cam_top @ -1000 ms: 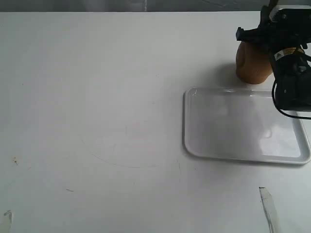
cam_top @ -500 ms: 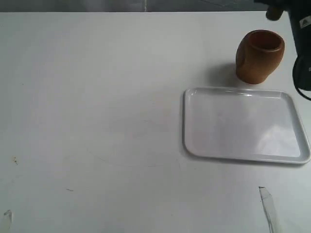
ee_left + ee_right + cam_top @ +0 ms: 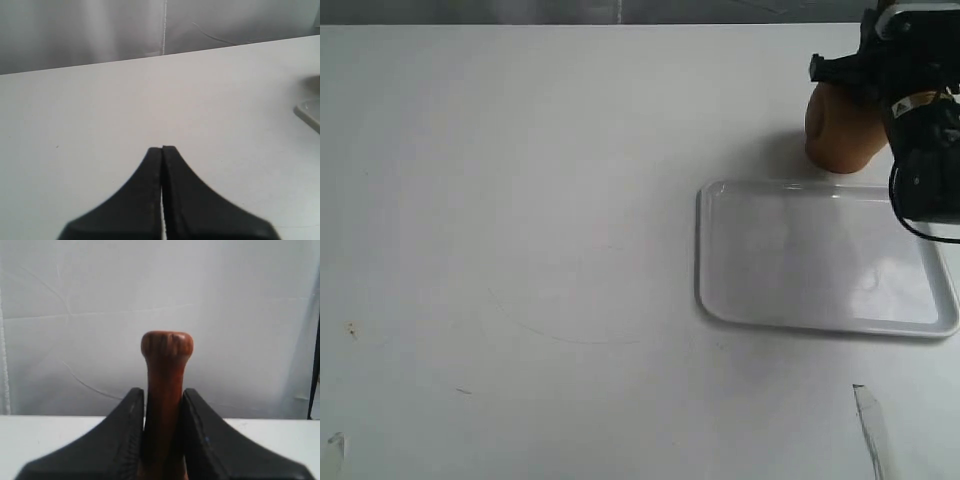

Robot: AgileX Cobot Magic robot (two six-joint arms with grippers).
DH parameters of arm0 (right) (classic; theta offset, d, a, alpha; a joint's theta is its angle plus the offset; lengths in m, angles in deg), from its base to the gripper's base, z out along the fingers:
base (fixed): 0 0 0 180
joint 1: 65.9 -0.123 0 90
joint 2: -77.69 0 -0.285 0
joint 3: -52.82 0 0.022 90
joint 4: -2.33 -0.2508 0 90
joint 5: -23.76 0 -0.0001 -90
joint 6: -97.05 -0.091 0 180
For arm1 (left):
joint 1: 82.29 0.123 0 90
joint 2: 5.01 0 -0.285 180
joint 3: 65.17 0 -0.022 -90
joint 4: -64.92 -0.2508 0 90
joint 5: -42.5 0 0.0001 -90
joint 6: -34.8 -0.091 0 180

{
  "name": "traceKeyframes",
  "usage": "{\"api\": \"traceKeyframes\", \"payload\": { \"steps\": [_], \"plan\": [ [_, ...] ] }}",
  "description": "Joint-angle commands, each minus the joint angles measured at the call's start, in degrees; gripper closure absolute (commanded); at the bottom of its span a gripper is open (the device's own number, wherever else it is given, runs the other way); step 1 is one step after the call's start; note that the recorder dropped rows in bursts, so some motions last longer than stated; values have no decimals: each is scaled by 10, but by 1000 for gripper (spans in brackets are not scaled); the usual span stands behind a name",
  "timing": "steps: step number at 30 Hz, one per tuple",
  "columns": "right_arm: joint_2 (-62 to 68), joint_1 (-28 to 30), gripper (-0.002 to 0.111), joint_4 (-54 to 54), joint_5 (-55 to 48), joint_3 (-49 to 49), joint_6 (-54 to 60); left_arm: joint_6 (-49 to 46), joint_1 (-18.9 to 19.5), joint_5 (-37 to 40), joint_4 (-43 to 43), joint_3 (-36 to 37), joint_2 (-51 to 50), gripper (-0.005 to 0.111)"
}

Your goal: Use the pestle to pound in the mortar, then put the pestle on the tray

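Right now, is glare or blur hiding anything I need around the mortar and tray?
Exterior view: soft sheen on the right half of the tray, and a faint shadow left of the mortar, whose mouth the right arm covers. Right wrist view: pestle fairly sharp, right hand around it blurred. Left wrist view: left hand soft, tray corner hazy.

White table [image 3: 520,150] is filling most of ext. view. Faint curved scratch [image 3: 560,338] is running across its middle. Dark speck [image 3: 350,330] is sitting nr left edge. Clear strip [image 3: 870,430] is lying front right, clear scrap [image 3: 334,450] front left. Grey backdrop [image 3: 100,30] w/ vertical seam [image 3: 164,25] is hanging behind table.
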Motion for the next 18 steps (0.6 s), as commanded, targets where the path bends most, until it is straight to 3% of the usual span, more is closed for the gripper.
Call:
{"api": "traceKeyframes", "payload": {
  "steps": [1, 9, 18],
  "plan": [
    [-124, 5, 108, 4, 2, 1, 12, 5, -4, -2, 4, 0, 1, 107],
    [-184, 5, 108, 17, -4, 1, 12, 5, -4, -2, 4, 0, 1, 107],
    [-39, 5, 108, 17, 2, 1, 2, 5, -4, -2, 4, 0, 1, 107]
  ]
}}
